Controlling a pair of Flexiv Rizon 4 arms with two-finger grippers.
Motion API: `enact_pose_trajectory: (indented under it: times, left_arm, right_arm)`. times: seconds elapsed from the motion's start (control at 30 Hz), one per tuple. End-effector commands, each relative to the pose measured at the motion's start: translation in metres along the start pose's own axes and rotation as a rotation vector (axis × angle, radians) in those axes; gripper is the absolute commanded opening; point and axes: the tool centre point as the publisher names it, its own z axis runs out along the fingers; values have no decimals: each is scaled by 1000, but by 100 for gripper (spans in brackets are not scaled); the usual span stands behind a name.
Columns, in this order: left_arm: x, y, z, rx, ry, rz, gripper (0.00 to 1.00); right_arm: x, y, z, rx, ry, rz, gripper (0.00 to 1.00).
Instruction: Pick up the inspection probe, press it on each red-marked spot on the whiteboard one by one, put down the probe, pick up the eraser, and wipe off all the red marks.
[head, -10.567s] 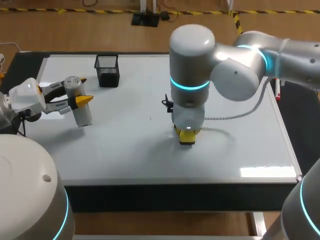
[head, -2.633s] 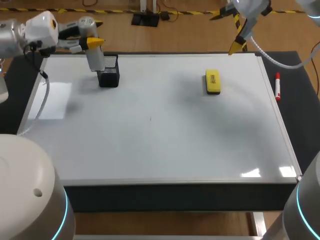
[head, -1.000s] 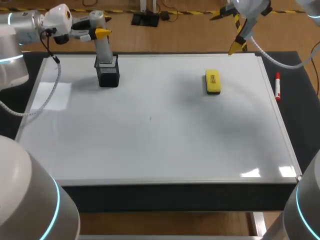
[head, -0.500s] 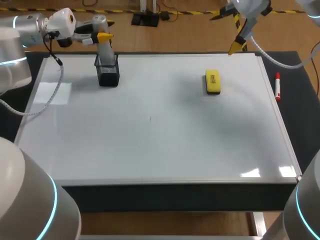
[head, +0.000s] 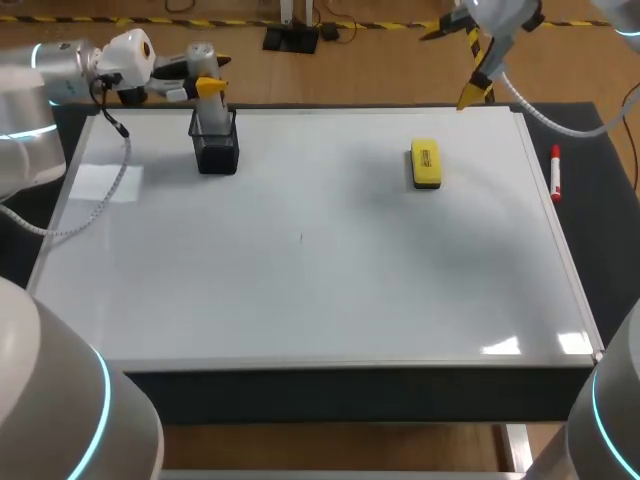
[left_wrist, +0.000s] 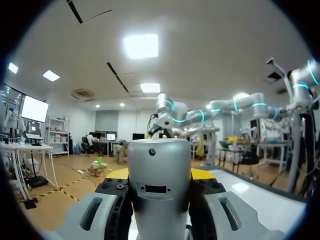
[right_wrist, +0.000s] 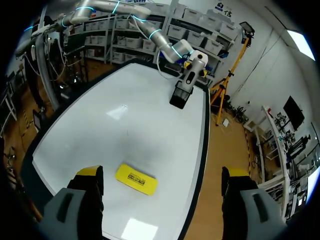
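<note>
Your left gripper (head: 208, 78) pinches the inspection probe (head: 202, 55) upright at the whiteboard's (head: 300, 290) far left corner. The probe's lower end is hidden inside the black mesh holder (head: 216, 150), and in the left wrist view its body blocks the holder. Your right gripper (right_wrist: 162, 174) hangs with fingers spread wide, above the yellow eraser (head: 425, 165) and clear of it. Since half a second ago the probe has sunk deeper into the holder; the eraser and right arm are unmoved.

I see bright, even overhead light; the whiteboard (head: 300, 290) throws white glare patches by its front-right and left edges, with soft grey shadows mid-board.
</note>
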Motion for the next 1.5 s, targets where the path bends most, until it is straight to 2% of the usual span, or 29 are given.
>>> enact_pose_trajectory:
  times: [0.03,0.83,1.13,1.17,1.23,1.3,1.33,1.37,1.5]
  left_arm:
    - [-1,6,-2,7,1,-8,0]
    - [8,27,-5,2,-6,-35,0]
    - [9,30,-6,2,-17,-45,1]
    - [10,30,-6,1,-18,-47,17]
    - [10,30,-7,0,-19,-50,36]
    - [11,30,-7,0,-20,-51,47]
    - [11,29,-7,0,-20,-51,89]
    - [12,28,-7,0,-20,-50,100]
    - [16,22,-8,-2,-24,-43,100]
  right_arm:
    - [0,0,-1,4,3,-1,100]
    - [0,0,-1,4,3,-1,100]
    - [0,0,-1,4,3,-1,100]
    - [0,0,-1,4,3,-1,100]
    - [0,0,-1,4,3,-1,100]
    - [0,0,-1,4,3,-1,100]
    - [0,0,-1,4,3,-1,100]
    - [0,0,-1,4,3,-1,100]
    - [0,0,-1,4,3,-1,100]
